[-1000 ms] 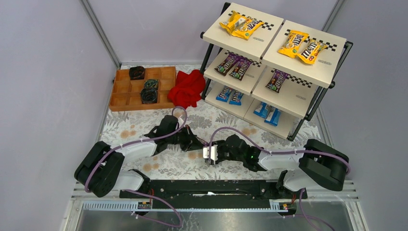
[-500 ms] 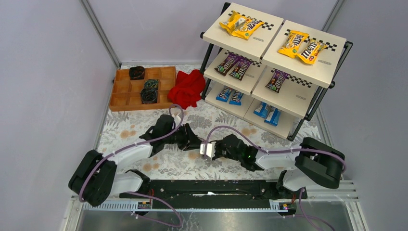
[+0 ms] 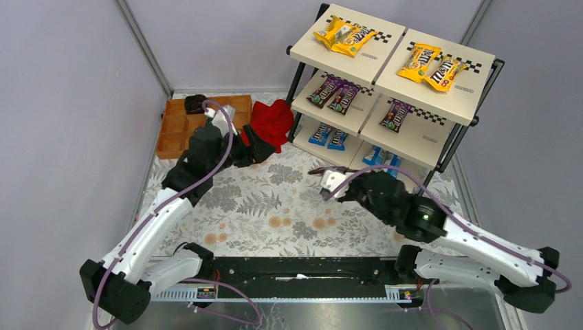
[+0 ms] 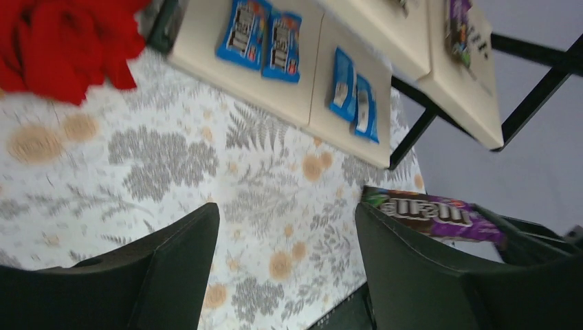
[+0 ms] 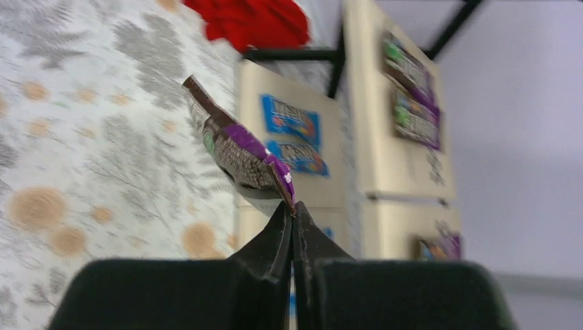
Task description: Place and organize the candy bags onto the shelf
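Note:
My right gripper (image 5: 292,208) is shut on the edge of a purple candy bag (image 5: 240,148), which hangs above the floral cloth in front of the shelf's (image 3: 412,134) bottom tier. That bag (image 4: 433,210) also shows behind my left gripper's right finger. My left gripper (image 4: 287,206) is open and empty, raised near the red cloth; in the top view the left gripper (image 3: 268,150) is well left of the right gripper (image 3: 328,180). The shelf holds yellow bags (image 3: 344,36) on top, purple ones (image 3: 335,93) in the middle and blue ones (image 3: 328,135) at the bottom.
A red cloth (image 3: 271,117) lies beside the shelf's left leg. Left of it stands a brown compartment tray (image 3: 175,130) with a dark item (image 3: 196,103) in it. Grey walls close in the back and both sides.
The grippers were together over the near middle of the table. The left one opened and rose back-left toward the red cloth; the right one shut on the purple bag and carried it toward the shelf.

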Controlling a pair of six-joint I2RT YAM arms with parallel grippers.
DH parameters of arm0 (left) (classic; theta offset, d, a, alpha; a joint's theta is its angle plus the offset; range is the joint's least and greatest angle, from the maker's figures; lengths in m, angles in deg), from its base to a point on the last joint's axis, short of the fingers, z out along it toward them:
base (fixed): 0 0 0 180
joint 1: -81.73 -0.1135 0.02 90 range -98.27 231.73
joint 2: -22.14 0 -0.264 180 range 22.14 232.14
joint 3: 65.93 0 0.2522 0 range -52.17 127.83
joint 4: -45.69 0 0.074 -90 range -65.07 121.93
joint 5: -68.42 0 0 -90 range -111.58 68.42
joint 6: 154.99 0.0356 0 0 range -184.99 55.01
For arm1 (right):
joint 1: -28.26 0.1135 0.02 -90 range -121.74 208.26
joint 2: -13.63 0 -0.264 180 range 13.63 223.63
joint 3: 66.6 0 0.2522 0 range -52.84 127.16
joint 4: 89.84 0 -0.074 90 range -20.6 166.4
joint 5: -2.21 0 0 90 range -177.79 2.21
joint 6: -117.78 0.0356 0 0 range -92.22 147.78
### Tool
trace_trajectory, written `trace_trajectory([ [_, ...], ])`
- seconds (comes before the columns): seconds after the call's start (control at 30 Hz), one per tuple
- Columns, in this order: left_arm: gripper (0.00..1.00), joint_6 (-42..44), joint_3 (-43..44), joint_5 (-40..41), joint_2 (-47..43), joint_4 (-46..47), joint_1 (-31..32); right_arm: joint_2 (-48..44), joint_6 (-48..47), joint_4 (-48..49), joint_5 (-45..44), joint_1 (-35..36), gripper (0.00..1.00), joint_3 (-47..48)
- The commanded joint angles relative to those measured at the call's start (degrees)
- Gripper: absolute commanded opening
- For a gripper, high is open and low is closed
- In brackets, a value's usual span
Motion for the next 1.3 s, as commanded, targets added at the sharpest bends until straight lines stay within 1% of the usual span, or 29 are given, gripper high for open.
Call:
trace_trajectory([
  [0.0,0.77,5.43,7.00,5.75,1.76,-2.06,0.31,-4.41,-2.21,-22.26,-20.11,0.23,0.00,8.55],
  [0.1,0.77,6.81,9.10,9.72,1.38,-2.11,1.72,-5.58,-5.83,-28.35,-26.74,0.22,0.00,13.24],
  [0.17,0.77,7.45,9.64,10.77,1.03,-2.31,2.14,-5.85,-8.18,-31.58,-31.94,0.23,0.00,15.75],
  [0.27,0.77,8.17,9.39,11.48,0.33,-2.77,2.50,-8.22,-12.45,-32.24,-37.09,0.23,0.00,17.76],
  [0.37,0.77,8.49,8.45,12.52,-0.77,-2.92,3.03,-10.65,-14.20,-32.68,-39.88,0.19,0.00,19.93],
  [0.47,0.77,8.87,7.79,13.34,-1.49,-2.74,3.71,-10.26,-14.83,-33.30,-43.94,0.23,0.00,20.26],
  [0.67,0.78,9.03,6.98,13.63,-2.51,-2.06,4.77,-8.70,-13.91,-31.29,-47.97,0.23,0.00,21.22],
  [0.8,0.78,8.95,6.45,13.82,-3.32,-2.14,5.07,-6.28,-10.20,-33.94,-47.73,0.16,0.00,20.76],
  [0.9,0.78,8.94,6.19,13.82,-3.66,-1.99,5.17,-4.44,-10.63,-31.24,-47.27,-0.71,0.00,20.45],
  [0.97,0.78,8.89,6.09,13.82,-3.71,-1.86,5.17,-3.93,-13.92,-27.21,-46.48,-3.67,0.00,19.06],
  [1.0,0.78,8.87,5.95,13.82,-3.65,-1.82,5.18,-3.29,-15.50,-25.37,-45.03,-6.48,0.00,18.14],
  [1.07,0.78,8.70,5.66,13.82,-3.81,-1.50,5.18,-0.73,-15.42,-25.56,-39.36,-14.31,0.00,17.89],
  [1.17,0.78,8.91,5.48,13.82,-4.20,-1.51,5.27,2.71,-15.17,-25.67,-34.72,-25.63,0.00,18.96],
  [1.2,0.78,9.08,5.41,14.97,-4.50,-1.70,5.27,2.86,-15.78,-24.13,-33.66,-27.98,0.00,18.99],
  [1.27,0.78,9.44,5.15,16.08,-5.08,-1.84,5.35,2.44,-17.56,-19.88,-33.09,-29.26,0.00,17.51],
])
